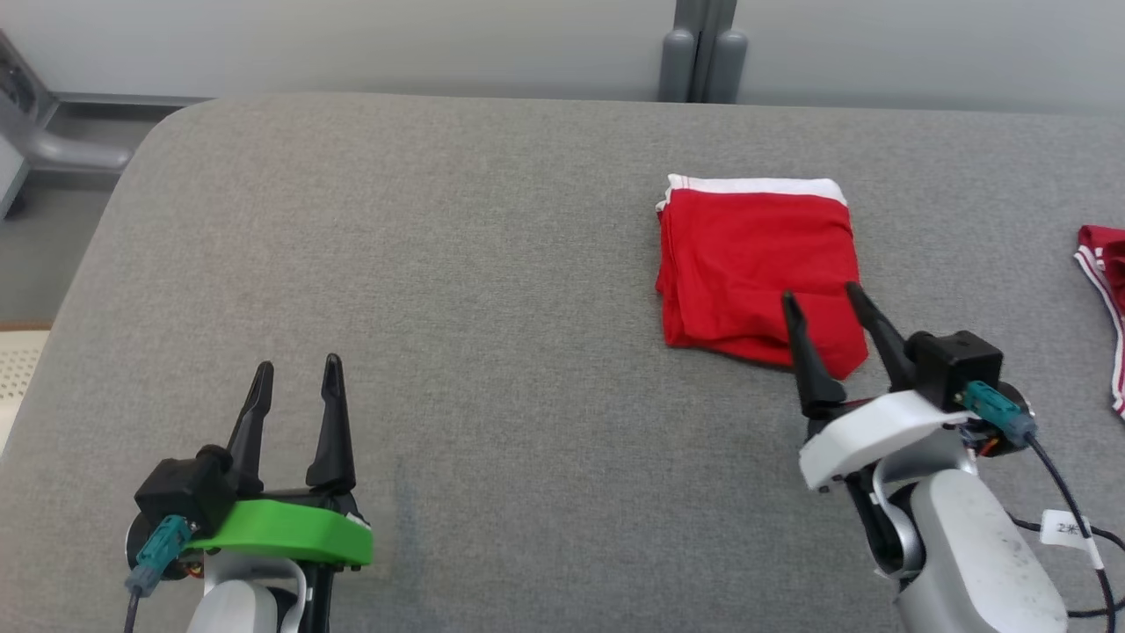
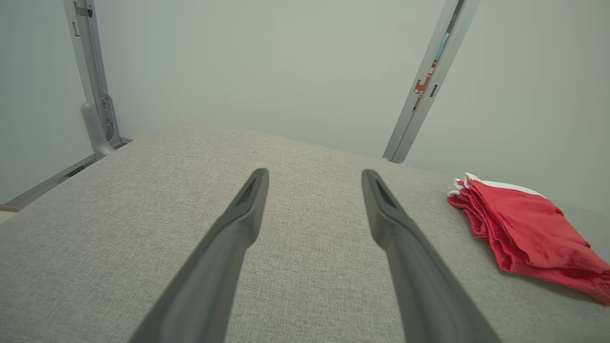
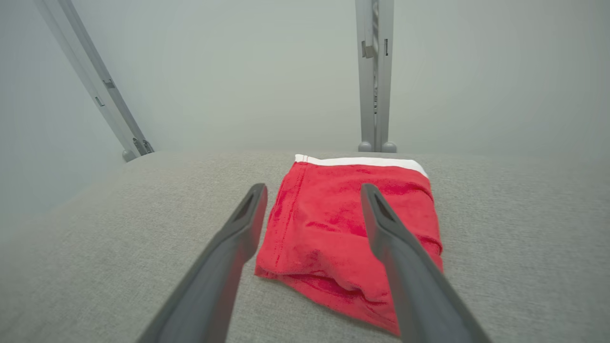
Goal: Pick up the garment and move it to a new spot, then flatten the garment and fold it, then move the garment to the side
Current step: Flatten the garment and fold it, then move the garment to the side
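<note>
My right fingers (image 1: 802,352) hang wide and empty over the near edge of the folded garment (image 1: 747,255); my left fingers (image 1: 332,422) are wide too. To move it aside, I'd pinch every layer together.

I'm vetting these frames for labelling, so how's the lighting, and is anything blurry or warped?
Head view: soft, even light, sharp, thin shadow under the folded red cloth garment. Left wrist view: wide-angle lens tilts the grey metal post; left end effector blurs near the lens. Right wrist view: hazy pale wall; right end effector likewise soft.
</note>
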Robot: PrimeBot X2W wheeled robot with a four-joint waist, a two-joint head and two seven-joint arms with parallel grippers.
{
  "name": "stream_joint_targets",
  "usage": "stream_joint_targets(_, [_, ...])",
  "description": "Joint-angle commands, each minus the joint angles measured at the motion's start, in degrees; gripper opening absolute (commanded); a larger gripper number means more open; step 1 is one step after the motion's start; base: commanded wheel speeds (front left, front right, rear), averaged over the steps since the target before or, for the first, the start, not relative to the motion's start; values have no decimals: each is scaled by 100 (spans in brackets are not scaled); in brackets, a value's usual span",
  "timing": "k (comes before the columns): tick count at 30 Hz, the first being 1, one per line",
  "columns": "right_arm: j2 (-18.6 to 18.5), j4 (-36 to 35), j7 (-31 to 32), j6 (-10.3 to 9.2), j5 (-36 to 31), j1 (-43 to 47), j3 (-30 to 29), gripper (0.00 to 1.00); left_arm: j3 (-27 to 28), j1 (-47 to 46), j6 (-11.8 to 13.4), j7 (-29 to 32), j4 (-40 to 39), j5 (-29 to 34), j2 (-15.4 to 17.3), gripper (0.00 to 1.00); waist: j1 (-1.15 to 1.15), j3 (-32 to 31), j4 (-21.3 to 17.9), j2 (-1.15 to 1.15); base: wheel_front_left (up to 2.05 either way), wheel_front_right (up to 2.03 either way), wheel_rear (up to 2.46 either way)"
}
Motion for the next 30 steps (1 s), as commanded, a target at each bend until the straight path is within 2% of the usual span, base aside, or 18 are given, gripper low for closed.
stream_joint_targets(1, [-17,-168,77,-6,-124,184,-214,100,38,122,-12,-15,10,76,10,100,0,-264,-306,0,0,0,0])
stream_joint_targets(8, [16,-760,428,-6,-373,640,-923,100,190,326,-12,-15,63,106,11,100,0,-429,-658,0,0,0,0])
stream_joint_targets(19, [28,-856,723,-6,-344,886,-854,100,329,535,-12,-15,144,259,12,100,0,-640,-1014,0,0,0,0])
stream_joint_targets(30, [35,-832,693,-6,-207,914,-714,100,348,535,-12,-15,150,198,12,100,0,-627,-1070,0,0,0,0])
